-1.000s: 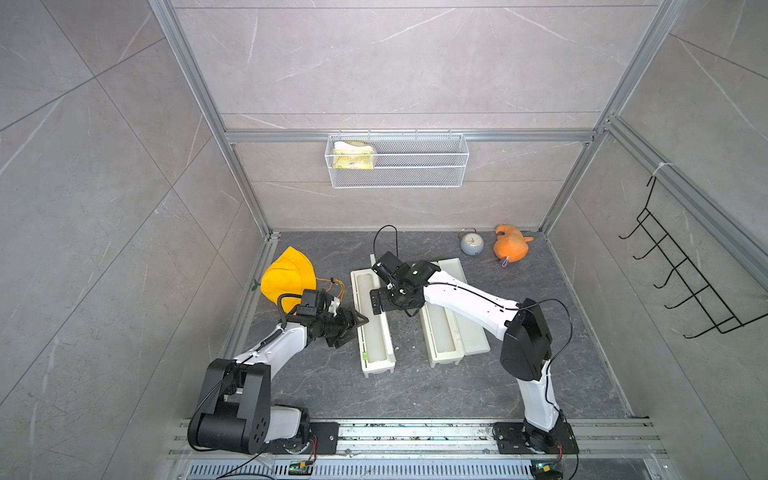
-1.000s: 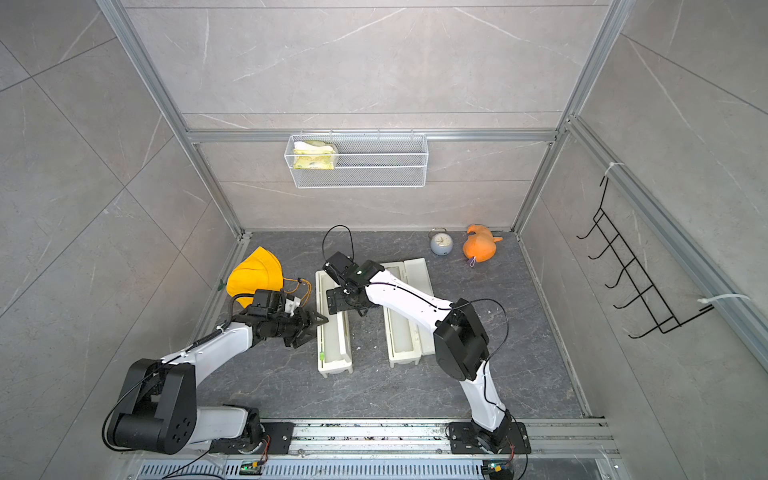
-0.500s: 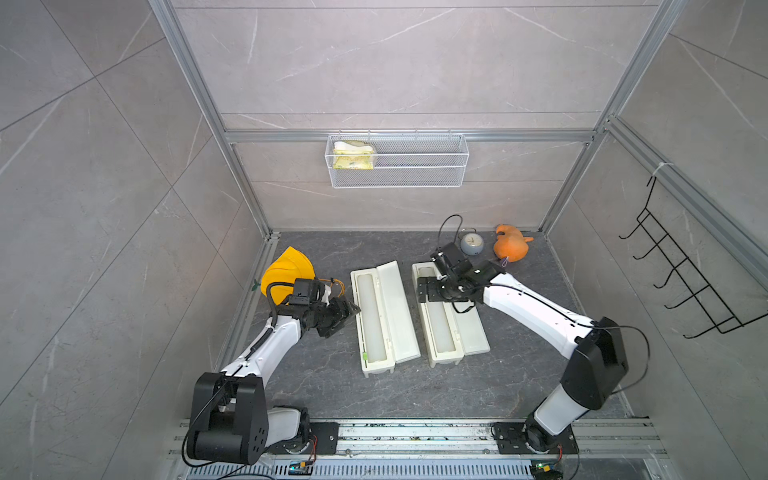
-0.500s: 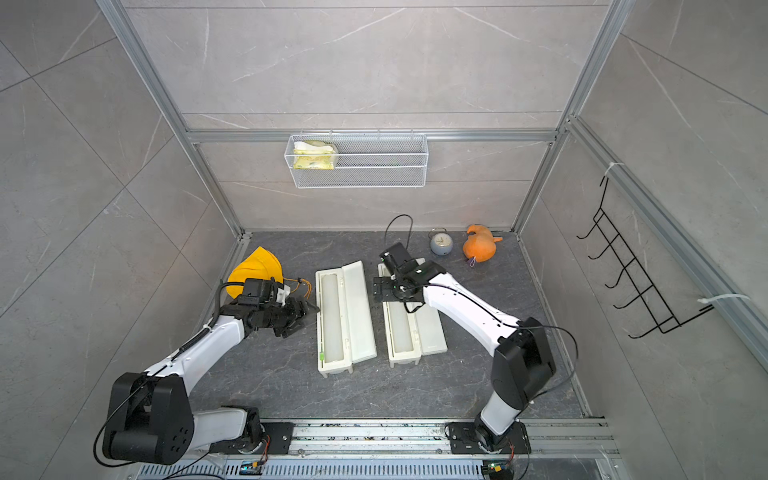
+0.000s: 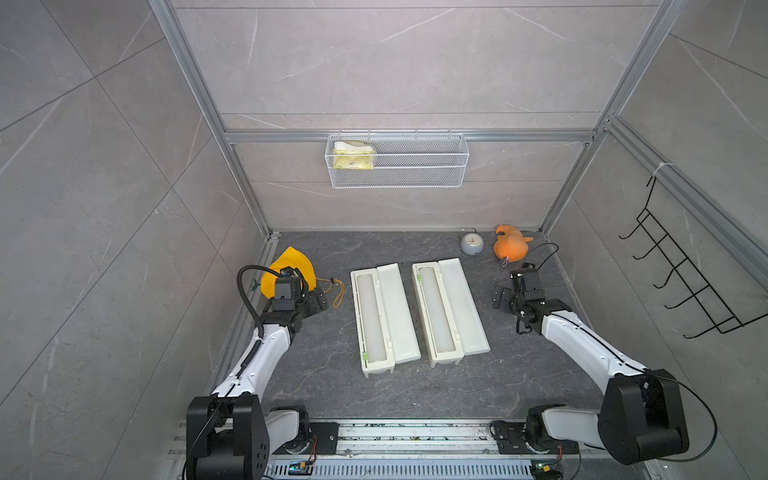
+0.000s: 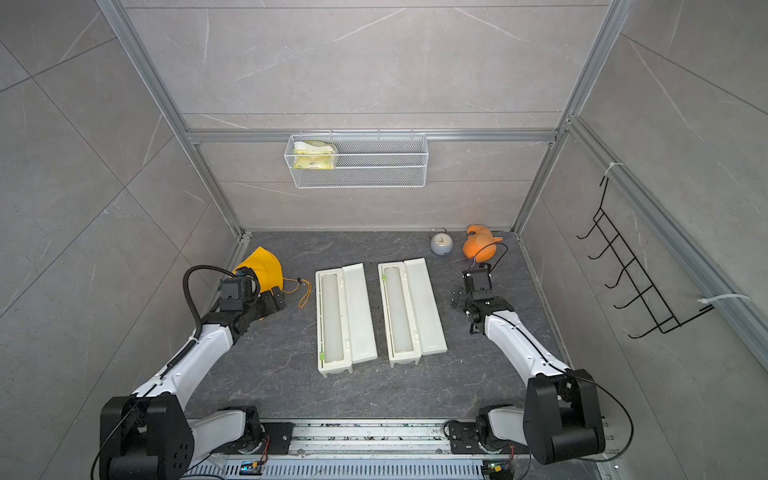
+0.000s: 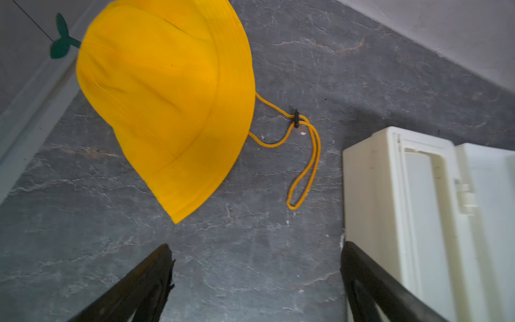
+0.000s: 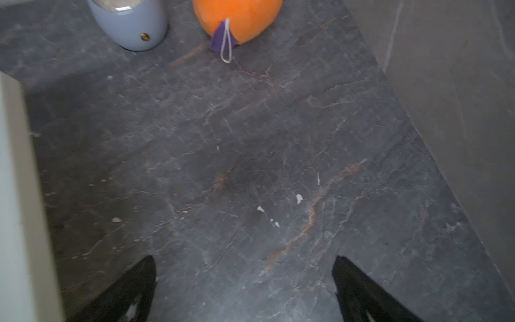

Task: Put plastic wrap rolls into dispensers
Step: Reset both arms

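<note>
Left tool (image 7: 256,248) and right tool (image 8: 243,259) are spread wide and empty above the table (image 5: 415,390), flanking two dispensers (image 5: 395,311) with rolls (image 5: 370,316) inside.

Pretty clearly robot lab booth: aluminium frame (image 5: 270,136), grey stone-look wall panels (image 5: 104,187), two arms (image 5: 262,357) bolted on front rail (image 5: 415,434), wire basket (image 5: 415,174) plus hook rack (image 5: 685,266) hung on walls.

Dispensers (image 5: 399,311): smooth cream plastic, faint sheen. Hat (image 7: 167,106): matt yellow woven cloth. Floor (image 8: 250,139): matt, veined dark stone. Clock (image 8: 131,25): glossy pale-blue shell. Basket (image 5: 415,174): white metal mesh.
</note>
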You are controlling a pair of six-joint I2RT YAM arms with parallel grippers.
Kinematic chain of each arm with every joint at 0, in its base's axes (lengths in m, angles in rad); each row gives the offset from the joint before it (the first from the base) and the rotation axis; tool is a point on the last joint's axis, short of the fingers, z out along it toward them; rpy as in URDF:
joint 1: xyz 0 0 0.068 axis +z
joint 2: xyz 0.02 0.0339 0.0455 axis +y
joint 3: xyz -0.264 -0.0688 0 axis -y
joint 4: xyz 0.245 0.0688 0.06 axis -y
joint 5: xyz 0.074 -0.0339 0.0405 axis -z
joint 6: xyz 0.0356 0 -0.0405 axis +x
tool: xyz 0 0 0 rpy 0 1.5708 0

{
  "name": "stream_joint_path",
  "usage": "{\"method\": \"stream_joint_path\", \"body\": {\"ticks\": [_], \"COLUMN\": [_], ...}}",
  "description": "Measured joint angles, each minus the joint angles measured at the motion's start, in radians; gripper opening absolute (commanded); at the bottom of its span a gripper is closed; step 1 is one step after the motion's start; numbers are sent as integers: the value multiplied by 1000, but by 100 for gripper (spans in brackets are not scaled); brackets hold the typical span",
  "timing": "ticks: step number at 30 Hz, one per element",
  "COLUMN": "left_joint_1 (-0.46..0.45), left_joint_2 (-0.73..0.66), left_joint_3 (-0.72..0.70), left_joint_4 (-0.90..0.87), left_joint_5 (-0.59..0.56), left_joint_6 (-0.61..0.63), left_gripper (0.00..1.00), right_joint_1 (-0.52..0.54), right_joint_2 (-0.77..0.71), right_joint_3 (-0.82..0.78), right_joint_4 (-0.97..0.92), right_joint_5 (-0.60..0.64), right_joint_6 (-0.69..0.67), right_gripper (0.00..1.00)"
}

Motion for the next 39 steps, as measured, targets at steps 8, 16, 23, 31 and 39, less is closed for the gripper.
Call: {"method": "stream_joint_path", "body": {"ticks": [8, 16, 23, 31, 39], "left_joint_1": [11, 76, 81, 81, 81], "left_joint_2": [101, 273, 327, 327, 327], "left_joint_3": [-232, -298, -301, -301, -301], "left_joint_4": [435, 802, 871, 892, 895], "left_joint_5": [-113, -17, 47, 49, 49], "left_joint_6": [156, 225, 248, 251, 251], "left_gripper": [95, 96, 100, 100, 100], "right_joint_1": [-5, -43, -53, -53, -53], "right_joint_2": [3, 105, 210, 210, 210], "right_joint_3": [-314, -438, -454, -441, -441], "right_joint_4": [505, 999, 1134, 1171, 1175], "right_joint_5": [50, -105, -173, -191, -192], "right_joint_6": [-152, -220, -239, -250, -250], "right_gripper": [100, 100, 100, 100, 100]}}
